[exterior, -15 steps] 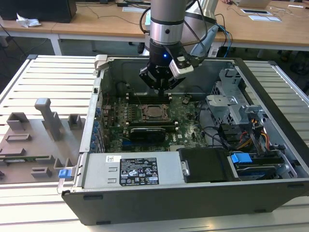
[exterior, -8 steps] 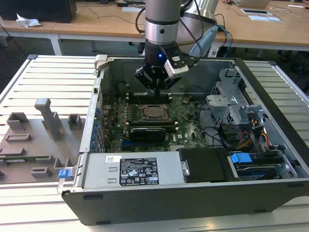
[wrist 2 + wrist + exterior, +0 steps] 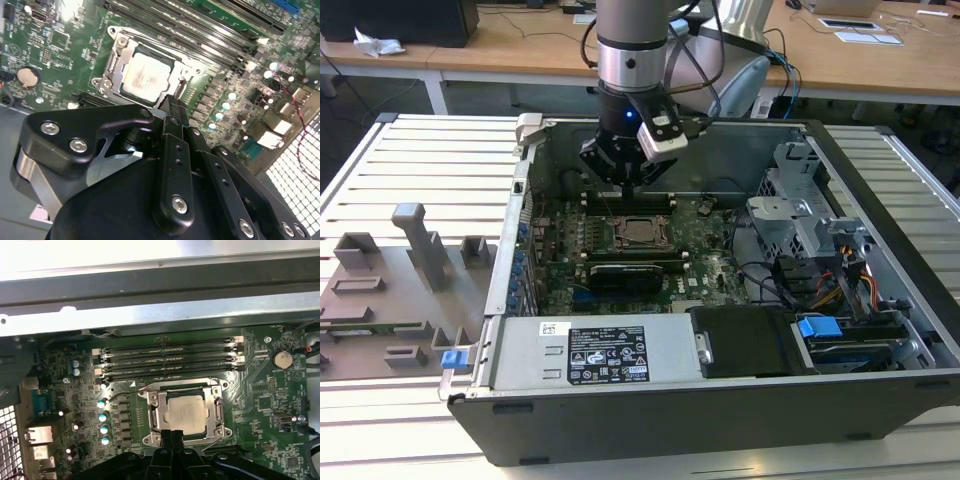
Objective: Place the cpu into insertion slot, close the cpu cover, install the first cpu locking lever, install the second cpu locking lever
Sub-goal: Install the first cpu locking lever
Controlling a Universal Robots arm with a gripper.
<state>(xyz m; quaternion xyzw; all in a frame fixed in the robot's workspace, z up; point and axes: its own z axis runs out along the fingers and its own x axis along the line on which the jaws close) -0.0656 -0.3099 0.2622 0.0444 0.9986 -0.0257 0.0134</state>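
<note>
The claw [image 3: 628, 187], fingers together, hangs at upper centre of the exterior view; just below it, the cpu [image 3: 186, 412] lies framed by the cpu cover [image 3: 159, 415].

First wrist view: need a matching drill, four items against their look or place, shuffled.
1. cpu
2. cpu cover
3. coin cell
4. gripper

A. round and silver, on the green board, apart from the chip
B. metal frame lying flat around the chip
C. pale square top, showing through the frame's window
D. black, at the frame's edge, jaws together

Pairs: 1-C, 2-B, 3-A, 4-D
</note>
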